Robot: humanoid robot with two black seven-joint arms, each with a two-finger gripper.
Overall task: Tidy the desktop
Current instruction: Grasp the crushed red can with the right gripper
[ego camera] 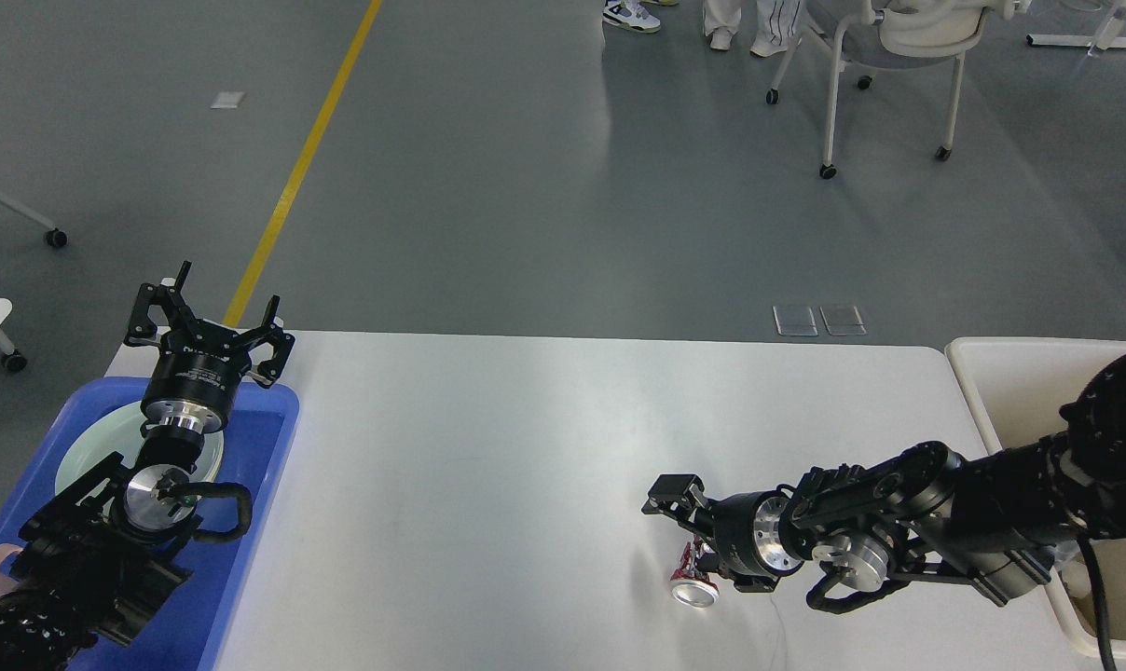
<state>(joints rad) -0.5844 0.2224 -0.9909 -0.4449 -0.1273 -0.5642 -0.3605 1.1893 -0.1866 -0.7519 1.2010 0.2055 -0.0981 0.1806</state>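
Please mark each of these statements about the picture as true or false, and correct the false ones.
1. The left gripper hangs over the far end of the blue tray with its jaws spread and holding nothing. True.
2. The right gripper is at a small red and silver object on the desktop. True.
3. A pale round plate lies in the beige bin. False: the plate lies in the blue tray, on the robot's left side.
4. The small red and silver object lies inside the blue tray. False: it lies on the white desktop, toward the right.
5. A chair on castors stands on the floor beyond the desktop. True.
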